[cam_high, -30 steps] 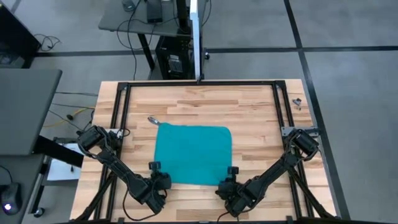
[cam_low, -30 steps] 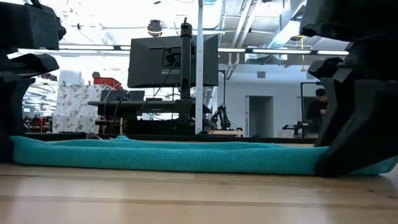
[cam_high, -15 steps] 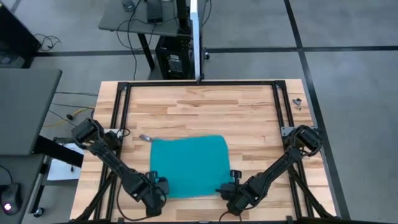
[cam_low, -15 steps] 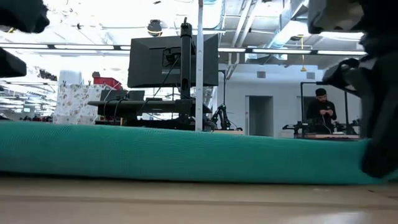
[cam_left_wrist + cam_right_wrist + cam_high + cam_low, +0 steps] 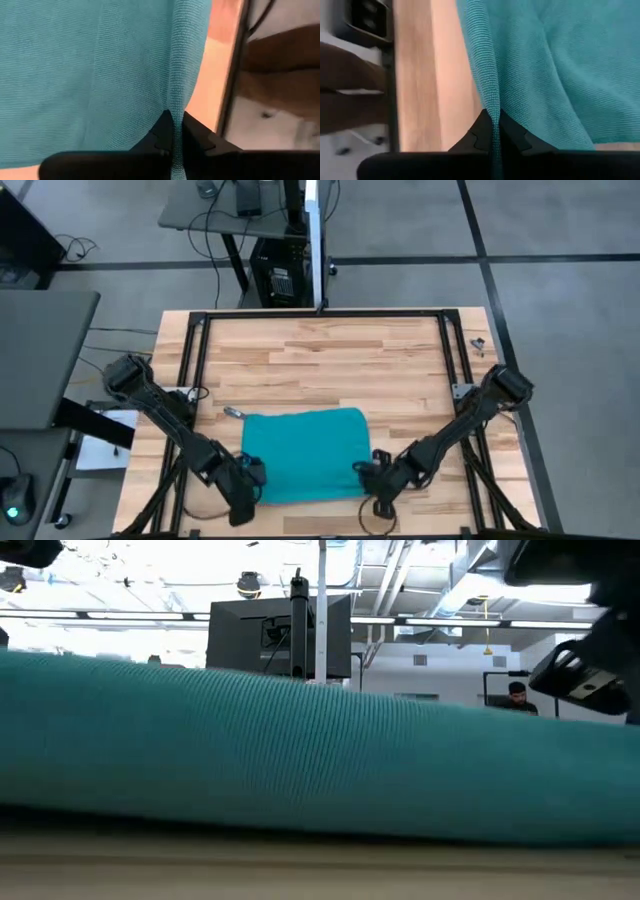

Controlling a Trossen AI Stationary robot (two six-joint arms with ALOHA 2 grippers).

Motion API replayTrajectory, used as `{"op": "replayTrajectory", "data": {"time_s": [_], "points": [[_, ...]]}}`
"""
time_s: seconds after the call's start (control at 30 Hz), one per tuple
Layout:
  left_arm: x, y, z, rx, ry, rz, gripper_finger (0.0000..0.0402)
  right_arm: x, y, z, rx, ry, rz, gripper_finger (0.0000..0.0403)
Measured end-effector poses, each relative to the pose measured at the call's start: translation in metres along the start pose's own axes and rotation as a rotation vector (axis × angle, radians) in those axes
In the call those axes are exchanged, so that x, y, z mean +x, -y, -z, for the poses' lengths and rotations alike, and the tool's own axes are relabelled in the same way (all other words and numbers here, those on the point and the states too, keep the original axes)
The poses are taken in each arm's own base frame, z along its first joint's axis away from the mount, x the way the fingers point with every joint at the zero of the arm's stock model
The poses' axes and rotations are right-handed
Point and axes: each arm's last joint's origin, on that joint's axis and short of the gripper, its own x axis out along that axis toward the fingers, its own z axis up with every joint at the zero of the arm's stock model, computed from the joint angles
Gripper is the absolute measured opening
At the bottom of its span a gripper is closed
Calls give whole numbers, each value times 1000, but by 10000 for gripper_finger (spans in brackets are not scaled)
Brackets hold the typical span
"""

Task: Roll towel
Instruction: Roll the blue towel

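Lying spread on the near half of the wooden table (image 5: 400,370), the teal towel (image 5: 303,455) is held at its two near corners by the two pincers. The left pincer (image 5: 247,482) sits at the towel's near-left corner, close to the table's front edge. In the left wrist view its two dark fingers (image 5: 162,135) are pressed together with a thin fold of the cloth (image 5: 100,70) pinched between them. The right pincer (image 5: 372,480) sits at the towel's near-right corner, and the right wrist view shows its fingers (image 5: 482,131) likewise closed on a narrow ridge of the fabric (image 5: 555,65).

The towel's far edge rests flat on the table, near the middle. A small grey object (image 5: 233,412) lies on the table just beside the towel's far-left corner; what it is cannot be told. From the low view, the towel (image 5: 300,760) fills most of the picture as a broad raised band, with the table surface (image 5: 320,875) below it. A dark monitor (image 5: 278,635) on a stand and a person (image 5: 516,698) show in the room behind. The black frame (image 5: 320,314) borders the table's far and side edges.
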Motion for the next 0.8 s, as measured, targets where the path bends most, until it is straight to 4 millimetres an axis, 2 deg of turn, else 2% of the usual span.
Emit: {"op": "replayTrajectory", "data": {"time_s": [0.13,0.27,0.43,0.57,0.8], "points": [[-9,-26,-1,-55,35,22,0,-13,21,-7,59,8,-106,0],[-18,-43,-5,-52,53,37,0,-19,40,-19,81,-32,-171,0],[-16,-62,-7,-47,33,16,0,-16,68,-29,121,-51,-165,0],[-10,-72,-2,-58,15,-12,0,-14,85,-30,152,-45,-135,0],[-9,-75,-1,-48,40,-41,0,-12,103,-29,148,-49,-98,0]]}}
